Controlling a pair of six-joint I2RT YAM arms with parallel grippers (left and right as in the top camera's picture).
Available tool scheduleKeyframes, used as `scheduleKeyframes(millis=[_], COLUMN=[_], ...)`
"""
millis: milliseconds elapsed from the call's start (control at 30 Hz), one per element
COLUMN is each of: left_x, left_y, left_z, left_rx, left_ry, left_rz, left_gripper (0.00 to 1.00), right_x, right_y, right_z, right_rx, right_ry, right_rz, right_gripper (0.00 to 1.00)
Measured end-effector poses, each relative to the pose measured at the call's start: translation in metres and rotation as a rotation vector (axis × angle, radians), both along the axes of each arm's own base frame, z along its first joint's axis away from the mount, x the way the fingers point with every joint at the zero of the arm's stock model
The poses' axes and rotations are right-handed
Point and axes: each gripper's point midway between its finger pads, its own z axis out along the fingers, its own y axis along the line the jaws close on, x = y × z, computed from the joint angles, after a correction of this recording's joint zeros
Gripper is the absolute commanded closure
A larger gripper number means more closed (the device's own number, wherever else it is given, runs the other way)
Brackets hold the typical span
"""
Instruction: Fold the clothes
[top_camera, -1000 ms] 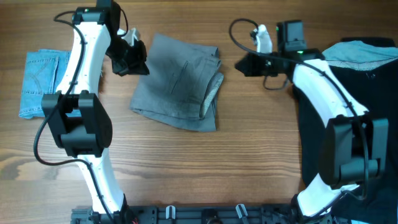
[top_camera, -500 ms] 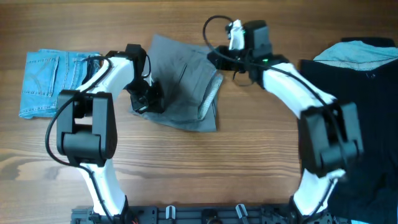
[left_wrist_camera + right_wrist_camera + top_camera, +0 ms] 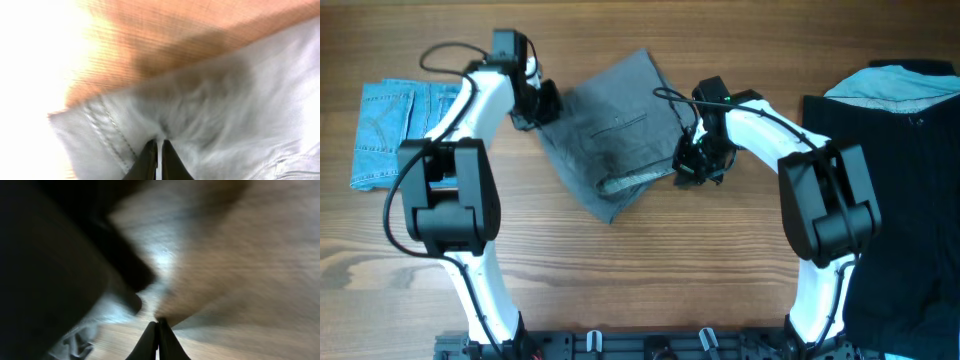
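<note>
The grey shorts (image 3: 615, 130) lie folded and skewed at the table's middle, with a rolled edge at the lower right. My left gripper (image 3: 542, 104) is at their upper left edge. In the left wrist view its jaws (image 3: 159, 150) are pinched together on the grey fabric (image 3: 225, 110) beside a stitched hem. My right gripper (image 3: 690, 168) is at the shorts' right edge. The right wrist view is blurred: its jaws (image 3: 159, 325) are shut, with a fold of fabric (image 3: 240, 265) running from their tips.
Small light-blue denim shorts (image 3: 388, 130) lie at the far left. A big black garment (image 3: 895, 200) covers the right side, with a pale blue piece (image 3: 895, 78) at its top. Bare wood table (image 3: 650, 270) in front.
Both grippers have come onto the shorts' edges: the left down at the upper left, the right down to the right edge. The shorts have turned and shifted, now lying diagonally.
</note>
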Motion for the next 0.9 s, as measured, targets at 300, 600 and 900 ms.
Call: scheduleKeyframes(millis=[300,600,900], left_x=[-0.058,-0.096,-0.080], left_y=[0.023,-0.006,-0.040], left_z=[0.052,-0.008,-0.008], left_rx=[0.028,-0.183,-0.377], left_ry=[0.235,0.301,0.031], left_rz=[0.003,-0.068,-0.128], left_gripper=[0.00,0.00,0.07], right_x=[0.074,0.099,0.086], right_y=[0.010,0.014,0.015], right_z=[0.112,0.045,0.008], right_rx=[0.081,0.041,0.061], right_ry=[-0.656,-0.647,-0.508], right_rz=[0.191,0.238,0.214], right_gripper=[0.89,0.91,0.91])
